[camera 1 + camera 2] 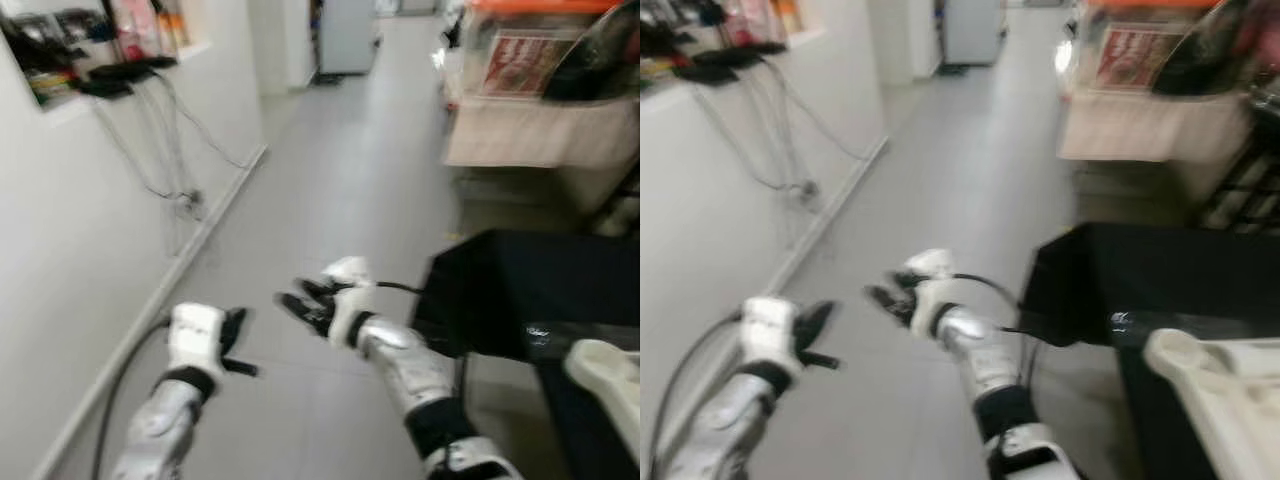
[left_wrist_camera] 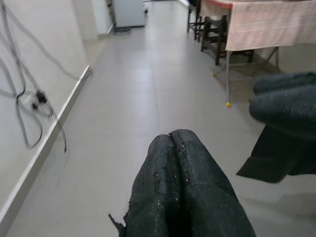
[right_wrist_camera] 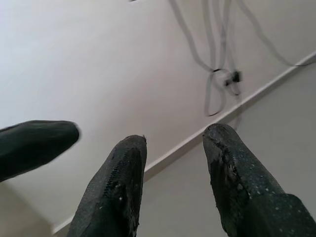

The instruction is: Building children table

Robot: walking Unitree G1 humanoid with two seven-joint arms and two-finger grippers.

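1. Above the grey tiled floor [image 1: 330, 180], the left gripper [image 2: 174, 140] hangs with fingers pressed together, holding nothing.
2. The right gripper [image 3: 173, 143] is spread apart, empty, aimed at the white wall [image 3: 98, 64].
3. A white plastic part [image 1: 1220, 390] lies on the black-draped surface [image 1: 1160, 275], at the robot's right.

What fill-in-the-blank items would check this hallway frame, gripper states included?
1. The left gripper has its fingers pressed ____.
2. The right gripper holds nothing, and its fingers stand ____.
3. Cables hang down the white wall on the robot's ____ side.
4. The cloth draped at the robot's right is ____ in colour.

Missing words: shut; open; left; black
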